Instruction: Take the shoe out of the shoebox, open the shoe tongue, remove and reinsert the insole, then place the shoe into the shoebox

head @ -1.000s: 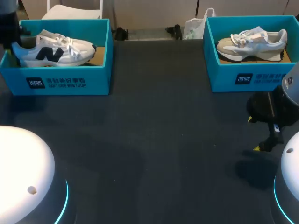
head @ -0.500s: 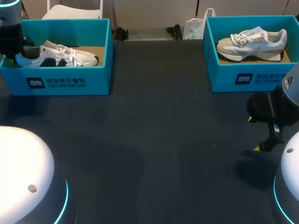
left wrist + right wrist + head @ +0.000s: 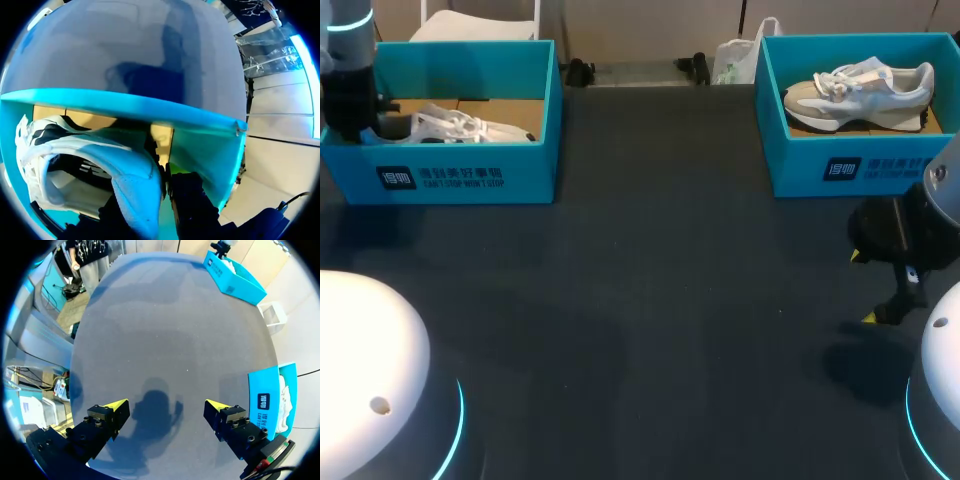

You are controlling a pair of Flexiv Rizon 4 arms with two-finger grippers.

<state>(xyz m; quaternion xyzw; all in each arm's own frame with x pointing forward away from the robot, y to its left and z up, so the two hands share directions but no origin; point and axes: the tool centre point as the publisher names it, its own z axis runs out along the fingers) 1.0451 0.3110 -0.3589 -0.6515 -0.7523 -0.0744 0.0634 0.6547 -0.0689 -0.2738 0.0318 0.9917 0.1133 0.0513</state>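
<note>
Shoe (image 3: 460, 126) lay inside the upper-left shoebox (image 3: 470, 175), left jaws clamped on its heel; seemingly only release remained. Right jaws hung apart over the bench (image 3: 650, 280).

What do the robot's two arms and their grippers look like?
The left arm and right arm each show a glossy white dome ringed by glowing cyan, plus black wrist parts. The right gripper has blocky black fingers with bright yellow wedge tips; the left gripper looks black.

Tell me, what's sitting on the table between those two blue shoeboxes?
Nothing. The head view shows only bare dark table between the left shoebox and the right shoebox; the left shoe and right shoe lie inside them.
</note>
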